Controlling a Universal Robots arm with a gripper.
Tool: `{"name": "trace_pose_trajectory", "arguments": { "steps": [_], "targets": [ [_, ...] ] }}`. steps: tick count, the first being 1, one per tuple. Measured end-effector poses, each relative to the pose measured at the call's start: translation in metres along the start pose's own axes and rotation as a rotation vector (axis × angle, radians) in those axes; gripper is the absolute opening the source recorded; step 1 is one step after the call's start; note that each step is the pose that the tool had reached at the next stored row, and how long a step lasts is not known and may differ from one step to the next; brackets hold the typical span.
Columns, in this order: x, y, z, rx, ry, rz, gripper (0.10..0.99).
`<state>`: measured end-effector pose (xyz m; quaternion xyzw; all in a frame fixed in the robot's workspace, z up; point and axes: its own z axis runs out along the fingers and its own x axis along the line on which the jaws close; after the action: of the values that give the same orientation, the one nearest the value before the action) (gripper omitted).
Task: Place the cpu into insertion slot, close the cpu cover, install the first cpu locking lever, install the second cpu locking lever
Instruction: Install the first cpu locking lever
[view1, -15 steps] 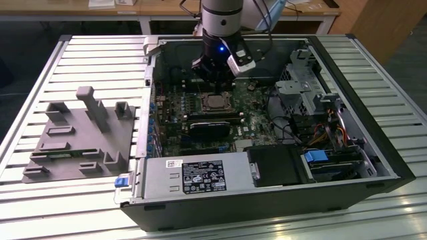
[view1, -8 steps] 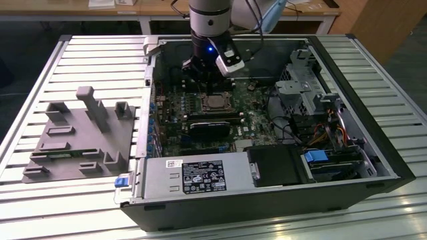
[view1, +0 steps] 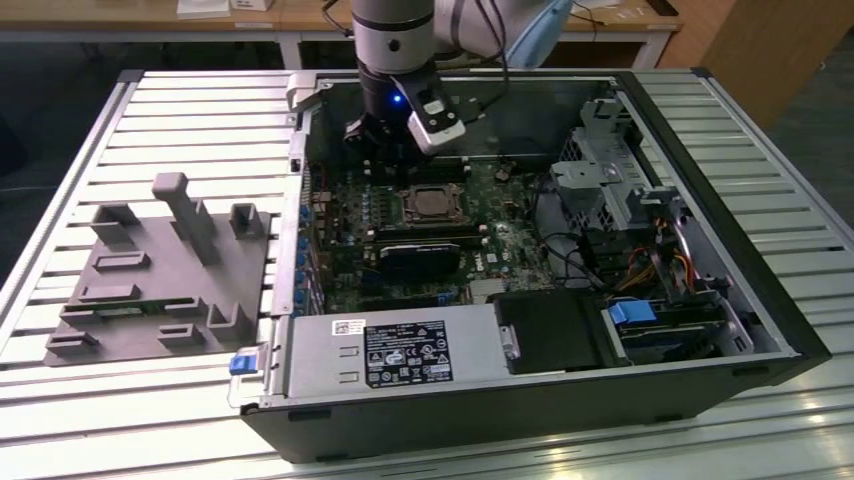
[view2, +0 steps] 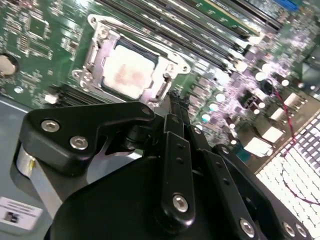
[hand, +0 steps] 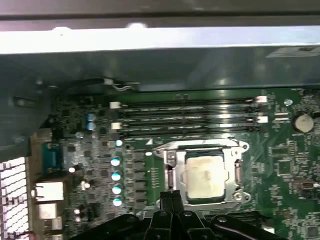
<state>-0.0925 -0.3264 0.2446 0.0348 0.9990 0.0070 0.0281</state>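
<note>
Plainly, one cpu (hand: 204, 176) sits within one cpu cover (hand: 237, 175) (hand (hand: 172, 196) beside).

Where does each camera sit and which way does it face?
Exterior view: off the arm, high outside the open case, looking down into it; shows the arm and gripper over the motherboard.
First wrist view: on the wrist, looking past the shut gripper at the cpu under its cover.
Second wrist view: on the wrist, another angle, looking over the gripper's linkage at the cpu.
Shared: all three show the cpu; both wrist views show the gripper's tips near it.
</note>
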Motion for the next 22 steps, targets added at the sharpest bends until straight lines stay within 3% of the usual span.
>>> {"name": "trace_pose_trajectory", "arguments": {
  "steps": [2, 4, 8, 14, 18, 22],
  "targets": [
    [0.0050, -0.0004, -0.0003, -0.003, -0.0018, 0.000, 0.102],
    [0.0086, -0.0006, -0.0005, -0.012, -0.0015, 0.001, 0.102],
    [0.0129, -0.0009, -0.0007, -0.052, 0.0011, 0.003, 0.102],
    [0.0207, -0.0015, -0.0009, -0.093, 0.0039, 0.005, 0.102],
    [0.0235, -0.0017, -0.0008, -0.142, 0.0074, 0.008, 0.102],
    [0.0243, -0.0017, -0.0007, -0.201, 0.0115, 0.012, 0.102]
  ]
}}
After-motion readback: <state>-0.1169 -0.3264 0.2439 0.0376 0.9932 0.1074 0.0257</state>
